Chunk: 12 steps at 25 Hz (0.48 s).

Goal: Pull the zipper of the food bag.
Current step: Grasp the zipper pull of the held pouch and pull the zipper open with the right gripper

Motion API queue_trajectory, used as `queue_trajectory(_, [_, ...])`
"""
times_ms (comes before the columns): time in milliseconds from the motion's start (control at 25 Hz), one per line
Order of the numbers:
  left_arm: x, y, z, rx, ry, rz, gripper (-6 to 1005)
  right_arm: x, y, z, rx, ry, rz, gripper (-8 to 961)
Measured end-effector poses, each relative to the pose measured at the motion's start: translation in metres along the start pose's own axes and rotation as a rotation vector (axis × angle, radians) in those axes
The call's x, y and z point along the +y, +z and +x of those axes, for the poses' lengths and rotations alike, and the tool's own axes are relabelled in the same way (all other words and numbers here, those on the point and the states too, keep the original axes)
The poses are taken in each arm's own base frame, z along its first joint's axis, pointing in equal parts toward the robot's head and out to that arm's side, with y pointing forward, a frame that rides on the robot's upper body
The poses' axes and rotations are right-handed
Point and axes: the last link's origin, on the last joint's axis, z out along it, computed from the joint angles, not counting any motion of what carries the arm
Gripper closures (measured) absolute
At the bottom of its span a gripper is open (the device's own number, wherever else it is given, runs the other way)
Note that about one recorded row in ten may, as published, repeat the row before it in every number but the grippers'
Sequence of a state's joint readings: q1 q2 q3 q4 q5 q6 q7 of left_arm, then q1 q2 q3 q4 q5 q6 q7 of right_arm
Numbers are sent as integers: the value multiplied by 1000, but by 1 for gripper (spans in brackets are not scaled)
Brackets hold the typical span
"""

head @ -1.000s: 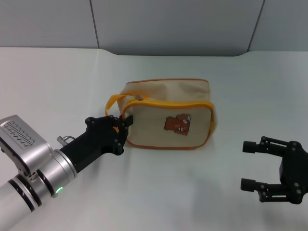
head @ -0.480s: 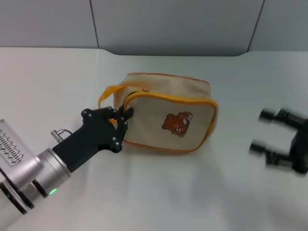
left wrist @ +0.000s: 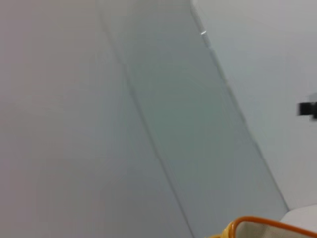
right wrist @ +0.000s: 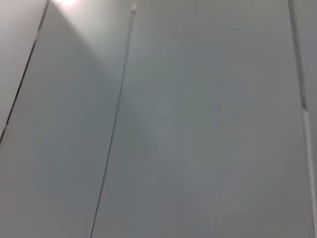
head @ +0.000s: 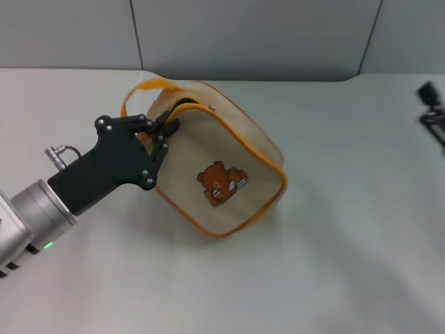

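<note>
The food bag (head: 229, 163) is a beige pouch with orange piping and a brown bear picture (head: 219, 184). It hangs tilted, its left end raised and its lower right corner down near the table. My left gripper (head: 162, 132) is shut on the bag's left end, just below the orange loop handle (head: 139, 90). The zipper (head: 240, 136) runs along the orange-edged panel, with a small silvery pull tab (head: 211, 108) near the raised end, apart from the fingers. A strip of the bag's orange edge (left wrist: 252, 220) shows in the left wrist view. My right gripper (head: 432, 104) is at the far right edge, well away from the bag.
The white table (head: 334, 264) spreads around the bag, and a grey panelled wall (head: 250, 35) stands behind it. The right wrist view shows only wall panels (right wrist: 158, 119). A dark piece (left wrist: 308, 108) shows far off in the left wrist view.
My left gripper has risen and swung back with the bag's left end, tilting the bag. My right arm has moved up and out to the right edge.
</note>
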<state>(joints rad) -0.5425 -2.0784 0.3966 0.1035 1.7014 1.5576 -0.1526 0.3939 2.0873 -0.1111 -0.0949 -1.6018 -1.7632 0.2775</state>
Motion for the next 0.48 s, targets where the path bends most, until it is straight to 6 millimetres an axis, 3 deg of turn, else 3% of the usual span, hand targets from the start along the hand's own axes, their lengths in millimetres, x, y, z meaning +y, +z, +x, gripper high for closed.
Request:
queue_trajectory(120, [-3, 0, 4, 21, 53, -26, 941, 22, 15, 8, 2, -168, -26, 115])
queue_trajectory(160, [-4, 0, 5, 27, 60, -28, 940, 41, 24, 13, 8, -283, -69, 115])
queue_trajectory(200, [-4, 0, 5, 27, 60, -28, 940, 41, 24, 13, 8, -283, -69, 115])
queue_trajectory(360, [-3, 1, 6, 30, 63, -31, 940, 87, 43, 20, -11, -553, -197, 116])
queue_trajectory(480, [-2, 1, 6, 32, 63, -32, 940, 96, 50, 24, -4, -620, -233, 117])
